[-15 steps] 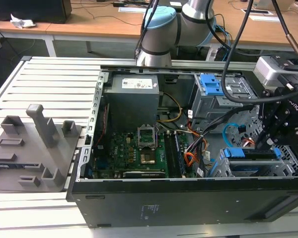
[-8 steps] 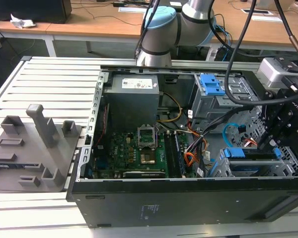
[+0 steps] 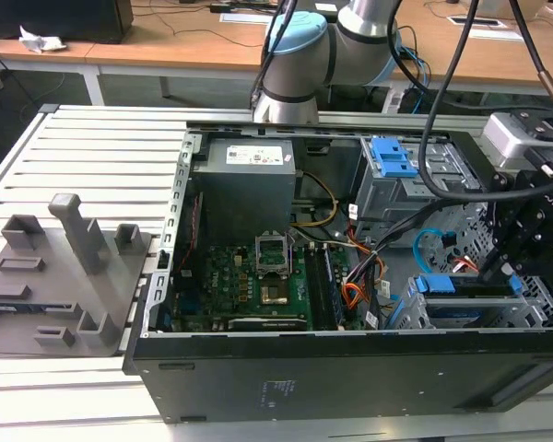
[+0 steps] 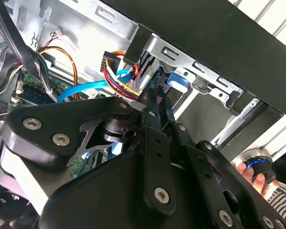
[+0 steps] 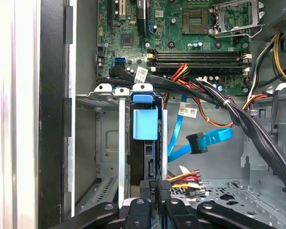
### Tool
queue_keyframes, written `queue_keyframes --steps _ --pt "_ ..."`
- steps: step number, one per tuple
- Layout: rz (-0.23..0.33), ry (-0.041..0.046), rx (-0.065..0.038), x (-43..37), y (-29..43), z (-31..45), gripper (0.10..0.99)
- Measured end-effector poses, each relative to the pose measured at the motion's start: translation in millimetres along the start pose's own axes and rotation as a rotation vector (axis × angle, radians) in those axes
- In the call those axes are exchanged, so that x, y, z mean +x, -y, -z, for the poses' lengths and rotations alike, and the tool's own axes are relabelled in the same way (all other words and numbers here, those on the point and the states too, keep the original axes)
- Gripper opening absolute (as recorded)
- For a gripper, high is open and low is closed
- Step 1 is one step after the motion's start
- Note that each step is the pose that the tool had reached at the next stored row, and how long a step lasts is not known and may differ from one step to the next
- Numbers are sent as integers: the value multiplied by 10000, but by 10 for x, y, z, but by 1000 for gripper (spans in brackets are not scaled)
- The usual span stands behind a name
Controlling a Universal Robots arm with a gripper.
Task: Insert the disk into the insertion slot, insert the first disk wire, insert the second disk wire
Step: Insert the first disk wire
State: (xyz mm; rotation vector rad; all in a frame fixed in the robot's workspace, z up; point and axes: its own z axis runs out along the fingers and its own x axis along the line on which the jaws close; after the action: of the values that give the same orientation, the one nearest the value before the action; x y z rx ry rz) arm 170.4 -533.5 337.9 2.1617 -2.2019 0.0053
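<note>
Disk [image 5: 145,125] sits in insertion slot [image 5: 121,143]. Gripper [image 5: 155,187] is at disk's end edge, fingers drawn together, apparently pinching plug of first disk wire [image 5: 186,179]; contact partly hidden. Second disk wire [image 5: 214,138] hangs loose beside disk, plug unmated. Risk: plug meets disk's connector skewed, then jams or slips. Probable cause: stiff wires tugging sideways.

Little print can be made out. The white label [image 3: 255,155] on the power supply [image 3: 249,198] and the white tags [image 5: 187,111] on the cables [image 5: 243,119] carry marks too small to tell.
</note>
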Motion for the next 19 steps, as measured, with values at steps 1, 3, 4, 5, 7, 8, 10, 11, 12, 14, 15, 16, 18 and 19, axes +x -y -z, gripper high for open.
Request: queue_keyframes --steps 1,3,4,5,7,8,10,11,12,14,15,16,18,19 --pt "0 2 0 0 3 -5 180" --pt "-2 -5 -1 -1 9 -22 180" --pt "-1 -3 -1 -1 9 -23 180" --pt "0 0 0 -1 10 -25 180" --pt "0 2 0 -2 9 -26 180" --pt "1 6 2 -2 10 -28 180" --pt "0 10 -1 -2 10 -31 192" --pt "0 4 -1 -2 10 -28 259" --pt "0 2 0 -1 9 -15 259" --pt "0 2 0 2 6 67 259" --pt "0 2 0 4 5 113 259" --pt "0 2 0 6 3 158 259" --pt "-1 2 0 10 -2 269 259" --pt "-1 -2 0 6 -5 354 259"
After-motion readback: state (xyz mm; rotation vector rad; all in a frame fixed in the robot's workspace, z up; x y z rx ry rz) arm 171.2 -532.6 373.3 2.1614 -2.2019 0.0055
